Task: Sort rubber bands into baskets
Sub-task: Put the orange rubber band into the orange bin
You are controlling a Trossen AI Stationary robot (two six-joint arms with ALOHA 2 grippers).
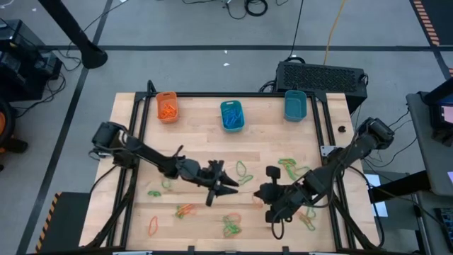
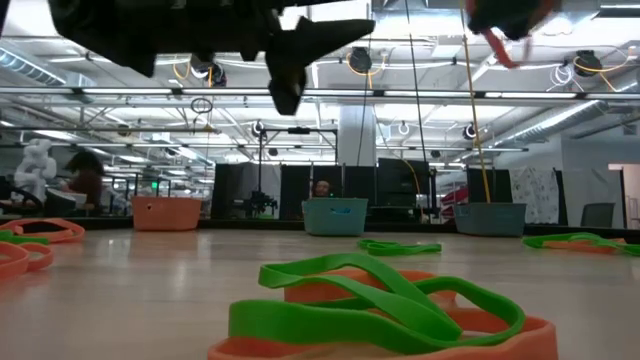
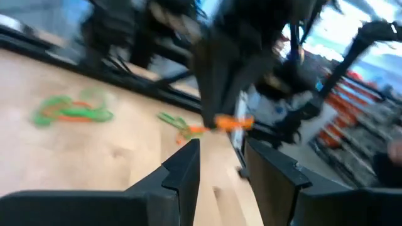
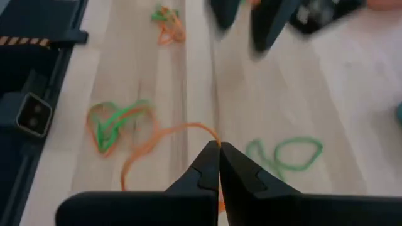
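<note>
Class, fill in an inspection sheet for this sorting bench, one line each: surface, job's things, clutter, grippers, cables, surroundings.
Surface: wooden table, bare between the scattered bands.
Job's things: orange basket holding orange bands; middle teal basket holding blue bands; right teal basket, contents not visible; green and orange rubber bands loose across the table's near half.
Clutter: nothing seen.
Grippers: left gripper open, above the table's middle, empty; right gripper shut on an orange rubber band, raised off the table.
Cables: black cables on the floor beyond the table.
Surroundings: black box behind the far edge; grey floor.
</note>
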